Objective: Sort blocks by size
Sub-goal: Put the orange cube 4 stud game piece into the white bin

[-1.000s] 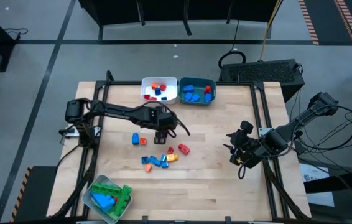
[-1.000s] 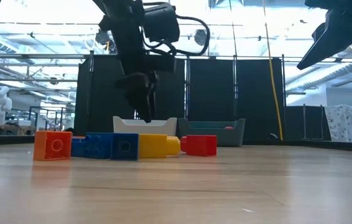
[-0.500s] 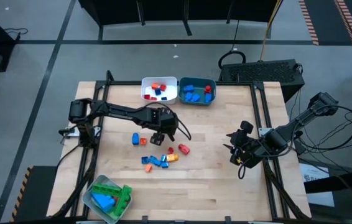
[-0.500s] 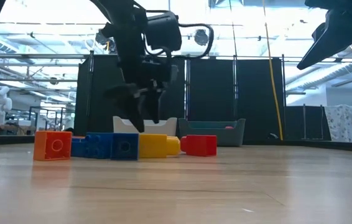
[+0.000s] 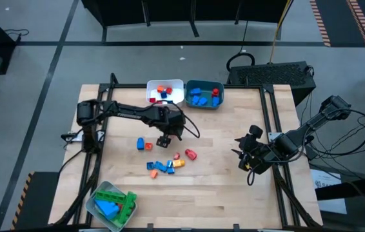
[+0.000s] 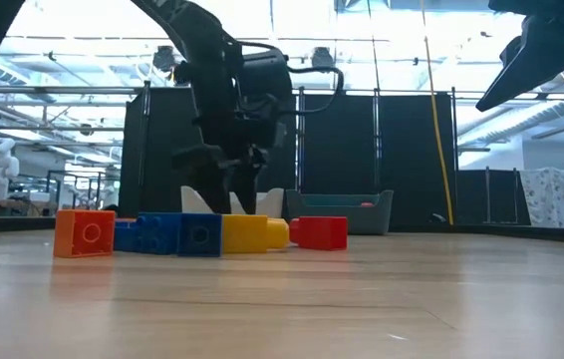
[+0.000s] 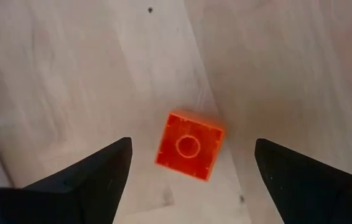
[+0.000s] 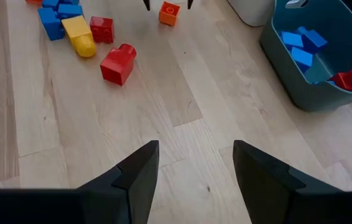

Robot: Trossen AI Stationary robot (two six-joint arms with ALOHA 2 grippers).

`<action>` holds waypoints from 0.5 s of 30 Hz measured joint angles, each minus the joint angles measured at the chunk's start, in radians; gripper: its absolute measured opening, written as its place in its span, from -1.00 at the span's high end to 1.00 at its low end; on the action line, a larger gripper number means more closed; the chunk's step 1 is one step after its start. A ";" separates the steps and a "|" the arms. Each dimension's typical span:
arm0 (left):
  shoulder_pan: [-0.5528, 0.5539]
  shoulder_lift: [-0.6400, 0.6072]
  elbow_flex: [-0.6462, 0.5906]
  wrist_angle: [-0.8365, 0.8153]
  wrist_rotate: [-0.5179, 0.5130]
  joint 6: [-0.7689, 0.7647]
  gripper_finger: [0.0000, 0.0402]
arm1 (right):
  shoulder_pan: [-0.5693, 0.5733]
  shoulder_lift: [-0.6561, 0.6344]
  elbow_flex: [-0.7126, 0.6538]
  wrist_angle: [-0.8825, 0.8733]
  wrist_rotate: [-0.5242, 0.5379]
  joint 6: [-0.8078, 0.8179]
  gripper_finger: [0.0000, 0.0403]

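Observation:
A small orange cube [image 7: 187, 146], with its hollow underside facing up, lies flat on the wooden table. My left gripper [image 7: 191, 149] hangs over it pointing down. It is open, with one finger on either side of the cube and clear of it; the right wrist view shows the same cube [image 8: 169, 12]. In the high view my left gripper [image 5: 164, 138] is at mid-table. More blocks lie nearby: red ones [image 8: 118, 63], a yellow one [image 8: 78, 30] and blue ones [image 8: 55, 18]. My right gripper [image 8: 194, 168] waits open and empty near the table's right edge [image 5: 246, 161].
A white bin [image 5: 165, 94] and a teal bin [image 5: 204, 95] with sorted blocks stand at the far edge. A clear-grey bin [image 5: 110, 203] with green and blue blocks is at the near left corner. Bare wood lies between the loose blocks and my right arm.
My left gripper has come down toward the orange cube, rolled about its own axis and opened wider. Its fingers now stand on either side of the cube. No block has moved.

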 joint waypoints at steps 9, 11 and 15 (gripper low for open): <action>0.018 0.039 -0.001 -0.006 0.020 0.002 -0.50 | 0.000 0.000 0.000 0.000 0.000 0.000 0.05; 0.021 0.055 0.001 0.011 0.020 0.002 -0.38 | 0.000 0.000 0.000 0.000 0.000 0.001 0.05; 0.032 0.073 0.004 0.001 0.036 -0.006 -0.13 | 0.000 0.000 0.000 0.001 -0.001 0.002 0.05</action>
